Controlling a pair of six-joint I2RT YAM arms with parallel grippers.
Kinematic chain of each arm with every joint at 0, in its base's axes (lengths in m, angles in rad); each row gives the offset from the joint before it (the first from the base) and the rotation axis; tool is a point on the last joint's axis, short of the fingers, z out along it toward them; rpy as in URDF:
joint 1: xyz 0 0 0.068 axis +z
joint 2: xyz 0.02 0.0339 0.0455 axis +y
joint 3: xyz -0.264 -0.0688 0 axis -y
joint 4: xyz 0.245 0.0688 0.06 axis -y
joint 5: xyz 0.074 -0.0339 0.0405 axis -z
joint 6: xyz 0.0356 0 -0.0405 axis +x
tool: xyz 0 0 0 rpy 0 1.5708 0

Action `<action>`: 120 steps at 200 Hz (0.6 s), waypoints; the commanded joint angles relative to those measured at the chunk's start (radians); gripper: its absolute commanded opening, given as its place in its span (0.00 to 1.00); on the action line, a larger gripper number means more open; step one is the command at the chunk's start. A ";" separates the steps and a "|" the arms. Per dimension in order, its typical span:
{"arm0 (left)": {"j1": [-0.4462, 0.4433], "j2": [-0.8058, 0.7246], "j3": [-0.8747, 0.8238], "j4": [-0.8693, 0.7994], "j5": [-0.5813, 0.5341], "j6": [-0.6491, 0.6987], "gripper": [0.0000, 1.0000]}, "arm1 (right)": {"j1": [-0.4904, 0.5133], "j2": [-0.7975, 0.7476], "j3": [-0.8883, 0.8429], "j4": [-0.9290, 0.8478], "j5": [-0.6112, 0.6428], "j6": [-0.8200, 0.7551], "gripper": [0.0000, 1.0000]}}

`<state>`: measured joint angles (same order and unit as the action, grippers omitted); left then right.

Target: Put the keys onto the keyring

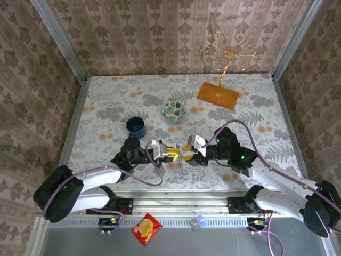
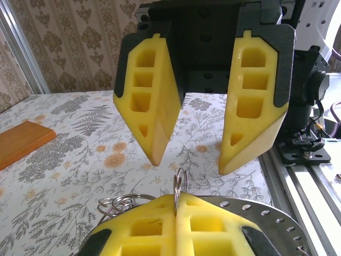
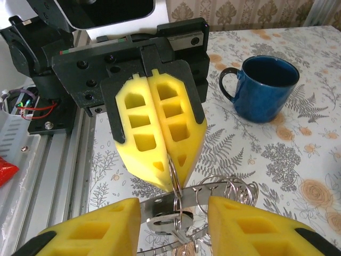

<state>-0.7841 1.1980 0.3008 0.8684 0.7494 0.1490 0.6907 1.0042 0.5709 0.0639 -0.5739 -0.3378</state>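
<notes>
Grippers: two, meeting nose to nose at the near middle of the bench (image 1: 106, 106).

- My left gripper (image 2: 176, 202) is pressed together. It pinches one small wire loop (image 2: 177, 186), which stands upright out of the yellow fingertips.
- My right gripper (image 3: 175, 205) is spread, one finger to each side of that loop. I see no contact with it.

Keyring (image 2: 266, 210): one.

- It is a flat grey metal band with a row of small holes.
- It lies just under my left fingertips and crosses the gap between my right fingers.
- The pinched loop meets the band there, but the join is hidden by the fingers.
- A cluster of thin wire loops (image 3: 237, 189) sits beside the band. There are several and they overlap, so I cannot get a sure count.
- More metal hangs under the band in the right wrist view, too cut off to name.

Around:

- One blue mug (image 1: 136, 127), close behind my left wrist and apart from it.
- One green-patterned bowl (image 1: 173, 111), farther back.
- One orange board (image 1: 218, 96) and one gold wire stand (image 1: 229, 53), toward the back right.
- One red packet (image 1: 146, 229), in front of the rail by my bases. Its print is too small to read.
</notes>
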 commanded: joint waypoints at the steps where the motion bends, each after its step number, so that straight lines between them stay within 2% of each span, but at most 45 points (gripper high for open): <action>1: 0.005 -0.005 -0.002 0.063 0.036 -0.025 0.00 | -0.003 0.020 0.035 0.012 -0.043 -0.035 0.38; 75: 0.006 -0.001 0.007 0.065 0.071 -0.036 0.00 | -0.003 0.071 0.050 0.044 -0.031 -0.055 0.32; 120: 0.005 0.006 0.009 0.088 0.089 -0.052 0.00 | -0.004 0.089 0.066 0.048 -0.062 -0.063 0.23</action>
<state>-0.7818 1.1980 0.3008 0.8772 0.7898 0.1257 0.6907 1.0786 0.5964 0.0795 -0.5949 -0.3805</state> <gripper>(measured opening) 0.049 0.259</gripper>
